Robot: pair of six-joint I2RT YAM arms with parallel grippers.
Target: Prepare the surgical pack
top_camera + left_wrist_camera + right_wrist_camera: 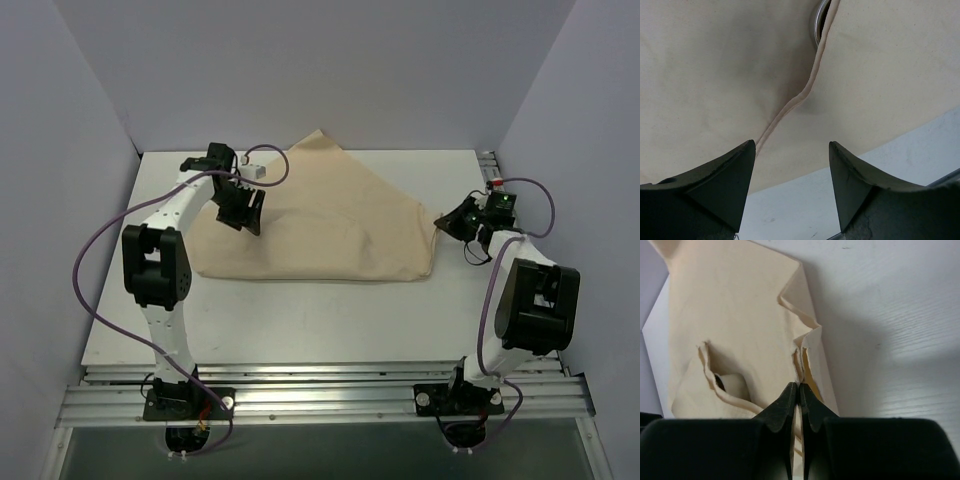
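Both sides set: my right gripper (pixel 799 389) pinched the cloth (pixel 330 225) corner, likely for folding; left gripper (pixel 792 145) hovered spread above it.

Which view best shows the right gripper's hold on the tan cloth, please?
Right wrist: the right gripper is shut on a fold of the tan cloth. Top external shows it small at the cloth's corner; left wrist misses it.

Matt tan cloth sheet (pixel 320 225), shiny steel tray (pixel 817 24) edge, smooth white table (pixel 300 325)
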